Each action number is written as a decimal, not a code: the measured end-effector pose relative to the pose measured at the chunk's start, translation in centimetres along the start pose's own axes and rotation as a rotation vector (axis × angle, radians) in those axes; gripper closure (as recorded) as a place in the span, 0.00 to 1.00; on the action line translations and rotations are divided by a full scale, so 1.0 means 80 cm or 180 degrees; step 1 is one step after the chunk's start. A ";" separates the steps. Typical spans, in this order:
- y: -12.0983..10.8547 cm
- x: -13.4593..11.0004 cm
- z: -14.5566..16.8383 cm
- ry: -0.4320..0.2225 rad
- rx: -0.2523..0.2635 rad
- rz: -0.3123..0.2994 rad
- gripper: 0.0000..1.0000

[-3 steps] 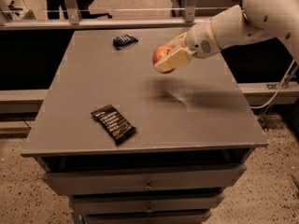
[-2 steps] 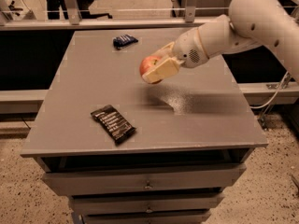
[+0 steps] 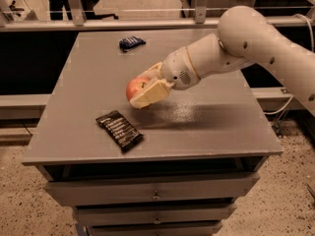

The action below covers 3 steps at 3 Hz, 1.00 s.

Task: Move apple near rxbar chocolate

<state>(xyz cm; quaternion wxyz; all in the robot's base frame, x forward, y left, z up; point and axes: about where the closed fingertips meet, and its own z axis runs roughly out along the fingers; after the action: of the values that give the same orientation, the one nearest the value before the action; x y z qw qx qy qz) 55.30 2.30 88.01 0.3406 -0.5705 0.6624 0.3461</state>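
The red apple (image 3: 134,88) with yellowish patches is held between the cream fingers (image 3: 151,92) of my gripper (image 3: 142,88), which is shut on it just above the grey table top (image 3: 206,117), left of centre. The rxbar chocolate (image 3: 119,130), a long flat black wrapper with white print, lies near the table's front left, a short way below and left of the apple. My white arm (image 3: 246,43) reaches in from the right.
A small dark blue packet (image 3: 131,43) lies at the back of the table. Drawers (image 3: 152,193) sit under the table's front edge. A metal rail (image 3: 147,22) and frame run behind the table.
My gripper has carried the apple leftward and down, from the right middle of the table towards the black bar.
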 end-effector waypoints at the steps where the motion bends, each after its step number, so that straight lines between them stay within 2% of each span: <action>1: 0.022 0.001 0.026 0.0061 -0.0128 -0.0071 0.88; 3: 0.035 0.008 0.051 0.0233 -0.0169 -0.0239 0.42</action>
<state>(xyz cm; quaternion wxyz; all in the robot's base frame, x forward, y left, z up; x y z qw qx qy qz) 52.70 5.74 85.49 0.3137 -0.6160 0.6431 0.3294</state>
